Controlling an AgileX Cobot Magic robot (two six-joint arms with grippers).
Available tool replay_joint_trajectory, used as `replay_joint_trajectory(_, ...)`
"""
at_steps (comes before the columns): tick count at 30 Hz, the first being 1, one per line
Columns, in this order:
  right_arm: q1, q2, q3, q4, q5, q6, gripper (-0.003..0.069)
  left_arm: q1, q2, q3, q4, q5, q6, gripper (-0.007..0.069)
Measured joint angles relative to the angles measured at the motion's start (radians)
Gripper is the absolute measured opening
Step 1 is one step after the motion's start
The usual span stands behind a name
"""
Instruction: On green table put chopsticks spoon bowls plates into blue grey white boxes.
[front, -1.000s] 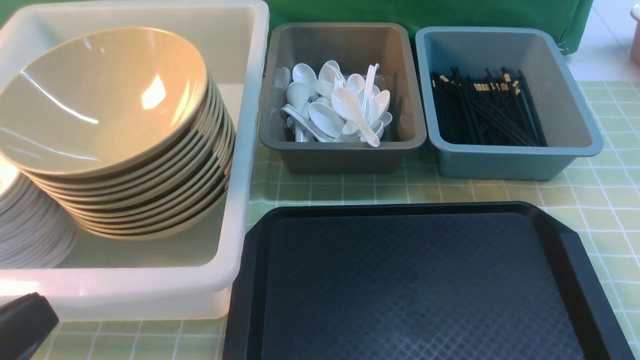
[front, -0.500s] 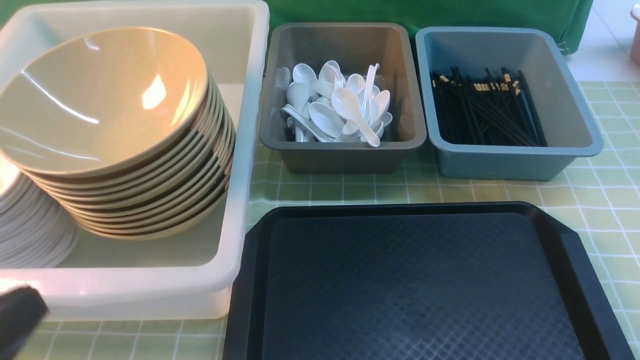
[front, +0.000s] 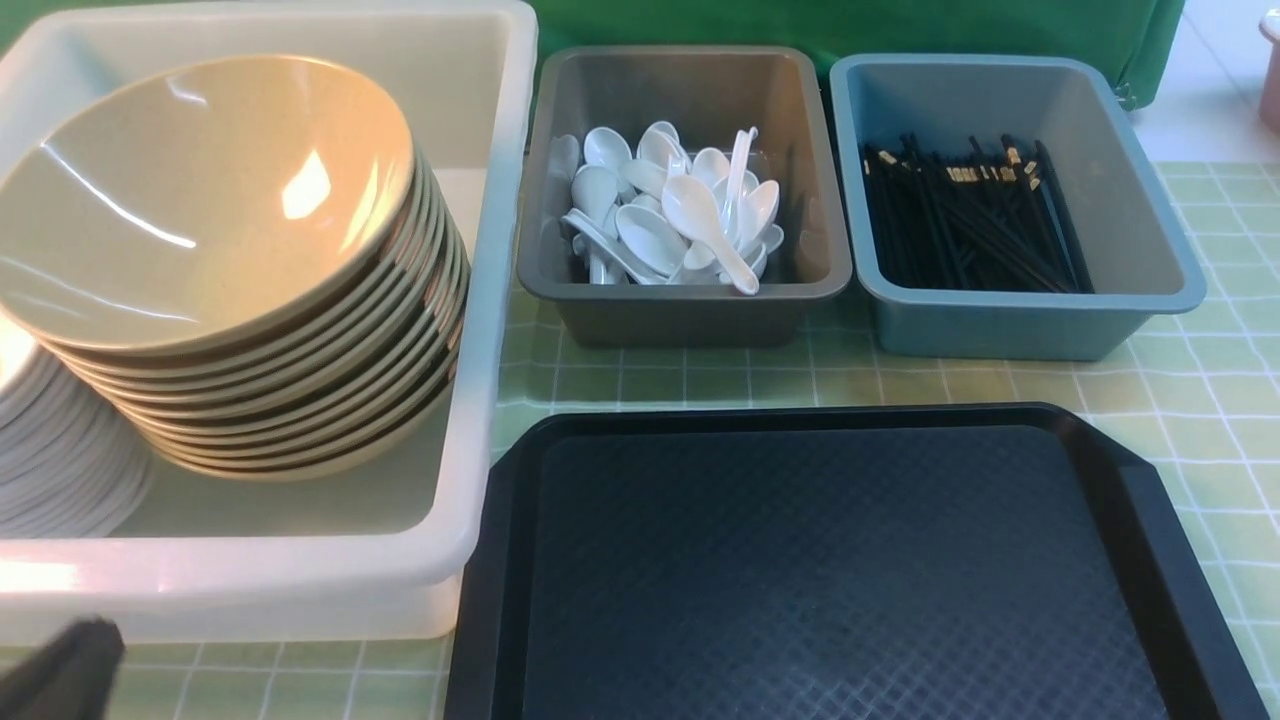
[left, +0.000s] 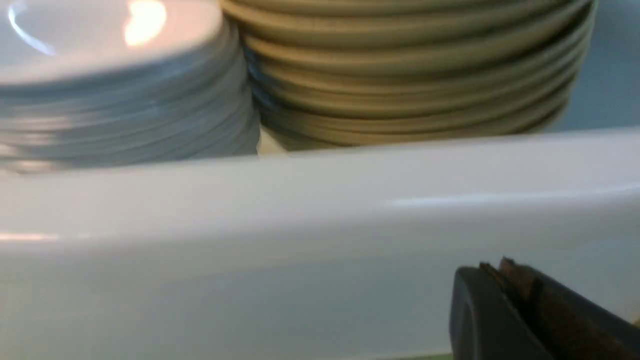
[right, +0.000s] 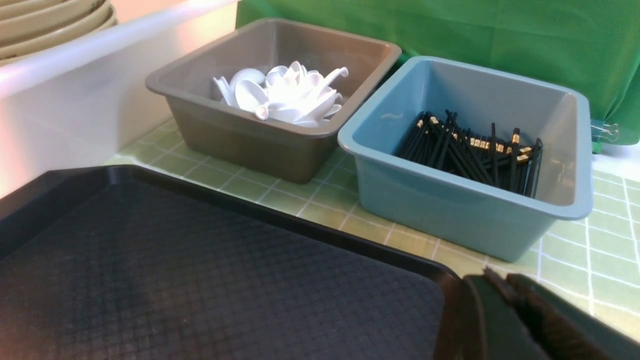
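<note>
While both grippers sit closed, empty | left gripper just beside white tub holding tilted bowl stack, plates | spoons in grey tub, chopsticks in blue | risk: nudged tub topples stack.

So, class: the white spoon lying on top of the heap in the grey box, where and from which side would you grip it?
Grip the top spoon by its handle, coming from above. The handle lies clear on the heap and points toward the near wall of the grey box; the scoop is crowded by neighbouring spoons.
</note>
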Motion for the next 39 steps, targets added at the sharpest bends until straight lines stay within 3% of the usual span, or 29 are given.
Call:
replay_joint_trajectory(9,0.000,0.000,0.001,0.000,-0.001,0.000,0.0055,-0.069,0.000,-0.004,-0.002,0.017,-0.005,-0.0001)
replay_joint_trajectory(26,-0.001,-0.001,0.001,0.000,0.000,0.000,0.0069,-0.071,0.000,-0.004,-0.002,0.017,-0.006,-0.0001)
replay_joint_trajectory(31,-0.117,-0.017,0.001,0.000,-0.001,0.000,0.0069,-0.071,0.000,-0.004,-0.002,0.017,-0.006,-0.0001)
replay_joint_trajectory(33,-0.210,-0.019,0.001,0.000,0.000,-0.001,0.0071,-0.071,0.000,-0.004,-0.002,0.017,-0.006,-0.0001)
replay_joint_trajectory(39,-0.307,-0.019,0.001,0.000,0.000,-0.002,0.0074,-0.071,0.000,-0.004,-0.002,0.017,-0.006,-0.0001)
